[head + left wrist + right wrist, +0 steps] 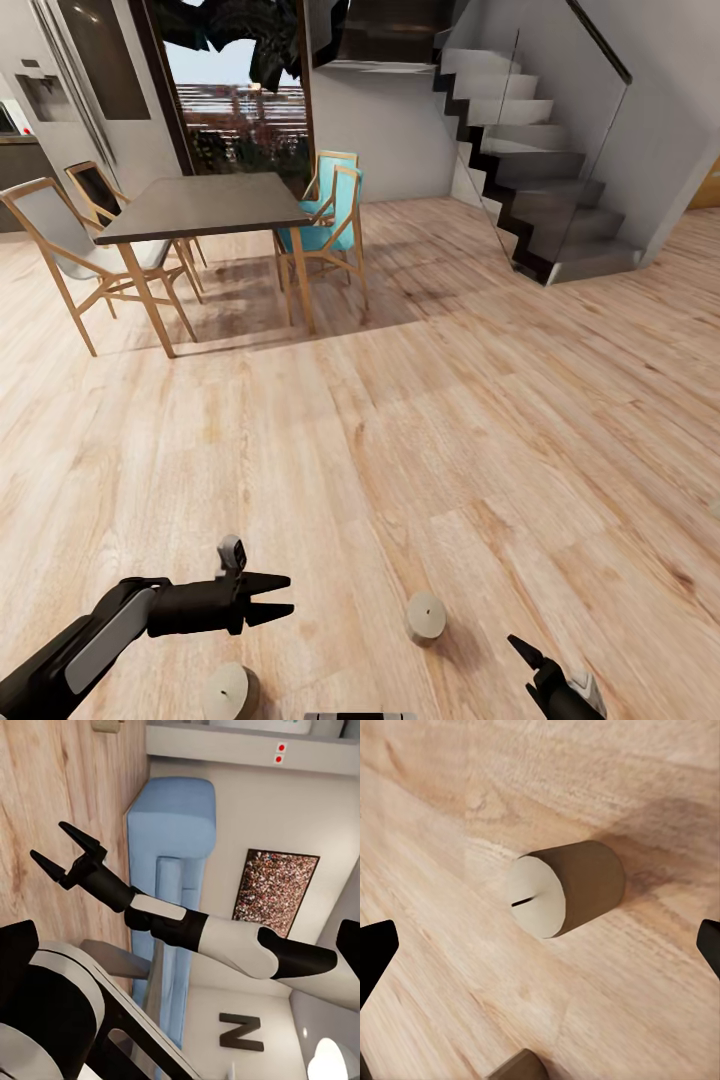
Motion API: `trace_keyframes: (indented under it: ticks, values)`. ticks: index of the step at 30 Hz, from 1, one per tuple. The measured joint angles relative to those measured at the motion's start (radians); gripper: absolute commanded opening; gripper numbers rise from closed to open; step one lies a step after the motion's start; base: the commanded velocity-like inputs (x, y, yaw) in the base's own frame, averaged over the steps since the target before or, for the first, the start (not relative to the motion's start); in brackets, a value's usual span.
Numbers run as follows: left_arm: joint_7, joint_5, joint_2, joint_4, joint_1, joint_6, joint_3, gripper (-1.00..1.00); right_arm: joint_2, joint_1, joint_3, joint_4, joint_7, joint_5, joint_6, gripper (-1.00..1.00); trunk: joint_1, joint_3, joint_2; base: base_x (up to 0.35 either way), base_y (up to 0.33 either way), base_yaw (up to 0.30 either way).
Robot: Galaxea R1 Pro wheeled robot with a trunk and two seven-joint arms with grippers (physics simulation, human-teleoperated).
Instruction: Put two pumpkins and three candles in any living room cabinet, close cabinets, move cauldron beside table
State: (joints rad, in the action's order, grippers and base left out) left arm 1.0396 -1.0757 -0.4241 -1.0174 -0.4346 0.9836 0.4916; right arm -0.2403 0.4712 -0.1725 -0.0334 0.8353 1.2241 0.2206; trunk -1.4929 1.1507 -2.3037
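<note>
Left gripper [285,598] spread, empty; right gripper [66,849] spread above candle [564,888] on floor [420,420].

The candle [227,691] at the head view's lower edge is cut off at its base. The right gripper [522,650] is cropped at the same edge; one fingertip is visible. In the right wrist view, a second candle [519,1067] is clipped, part of its side alone visible.

Two stubby beige candles [426,616] [226,690] upright, apart on the wood floor [400,430].
</note>
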Motion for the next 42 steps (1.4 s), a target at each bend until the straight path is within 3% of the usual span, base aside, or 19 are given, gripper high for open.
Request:
trace_keyframes:
  ticks: [5,13,18,21,25,30,35,37,39,41,42]
  values:
    - [-0.003,-0.001,-0.008,0.001,0.000,-0.002,-0.017,1.00,-0.001,0.000,-0.002,0.000,0.001,0.000,0.000,1.00,0.000,0.000,0.000,0.000,0.000,0.000]
    - [-0.007,-0.001,-0.013,0.008,0.000,-0.004,-0.027,1.00,-0.001,0.000,-0.002,0.001,0.008,0.000,-0.001,1.00,-0.031,0.024,-0.056,0.000,0.000,0.000]
    - [-0.017,0.003,-0.014,0.076,-0.004,-0.011,-0.035,1.00,0.000,0.000,-0.003,0.009,0.018,-0.002,-0.023,1.00,-0.050,0.040,-0.091,0.000,0.000,0.000]
    - [-0.045,0.018,-0.014,0.119,-0.004,-0.013,-0.062,1.00,0.001,0.000,-0.007,0.014,0.041,-0.005,-0.049,1.00,-0.061,0.049,-0.112,0.000,0.000,0.000]
    - [-0.156,0.065,-0.012,0.135,-0.003,-0.026,-0.126,1.00,0.004,0.001,-0.052,0.016,0.096,-0.018,-0.058,1.00,-0.077,0.062,-0.140,0.000,0.000,0.000]
    - [-0.385,0.101,-0.002,0.139,-0.002,-0.091,-0.213,1.00,0.004,0.000,-0.207,0.017,0.233,-0.036,-0.064,1.00,-0.096,0.078,-0.175,0.000,0.000,0.000]
    - [-0.544,0.104,0.002,0.140,-0.002,-0.205,-0.225,1.00,0.001,0.001,-0.310,0.033,0.356,-0.038,-0.063,1.00,-0.108,0.095,-0.196,0.000,0.000,0.000]
    - [-0.576,0.105,0.003,0.140,-0.002,-0.236,-0.226,1.00,0.000,0.002,-0.335,0.106,0.369,-0.039,-0.048,1.00,-0.109,0.102,-0.197,0.000,0.000,0.000]
    - [-0.602,0.105,0.003,0.140,-0.002,-0.268,-0.225,1.00,-0.010,0.002,-0.346,0.242,0.365,-0.039,-0.005,1.00,-0.110,0.110,-0.197,0.000,0.000,0.000]
    - [-0.625,0.106,0.003,0.152,-0.002,-0.305,-0.221,1.00,-0.044,0.002,-0.348,0.411,0.335,-0.041,0.054,1.00,-0.111,0.118,-0.198,0.000,0.000,0.000]
    - [-0.631,0.106,0.003,0.160,-0.001,-0.316,-0.219,1.00,-0.054,0.003,-0.348,0.450,0.320,-0.042,0.067,1.00,-0.111,0.122,-0.198,0.000,0.000,0.000]
